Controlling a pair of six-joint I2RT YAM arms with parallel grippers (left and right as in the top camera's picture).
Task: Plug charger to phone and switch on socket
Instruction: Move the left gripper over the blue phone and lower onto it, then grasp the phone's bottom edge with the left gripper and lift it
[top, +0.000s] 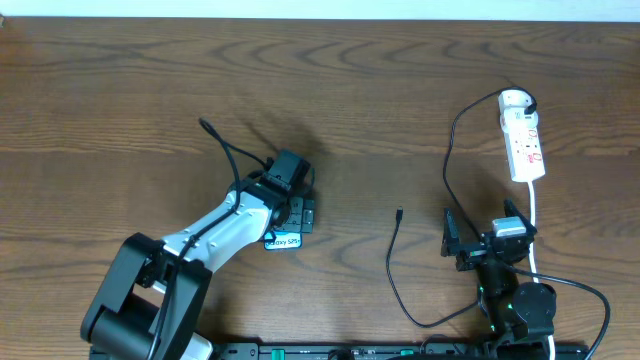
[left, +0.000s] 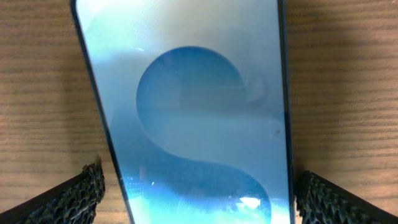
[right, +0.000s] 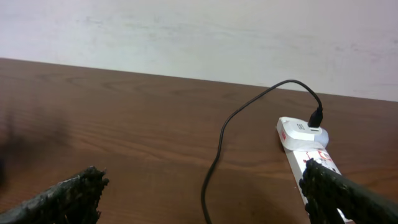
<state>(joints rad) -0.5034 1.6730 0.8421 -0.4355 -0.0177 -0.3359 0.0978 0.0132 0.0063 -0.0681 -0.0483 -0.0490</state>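
Left gripper (left: 198, 190): jaws apart, straddling phone (left: 193, 93). Right gripper (right: 202, 193): jaws apart, empty; charger (top: 399, 215) at its 1 o'clock. Risk: an off-centre squeeze may twist the phone.

The brown wooden table (top: 350, 100) bears the phone (top: 283, 241) at left, the socket (top: 523, 140) at right, the charger (top: 392, 265) cable between.

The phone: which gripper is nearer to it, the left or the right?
Left. The open left gripper is right over the phone, a finger on each side. The right gripper, also open, is far off, near the socket.
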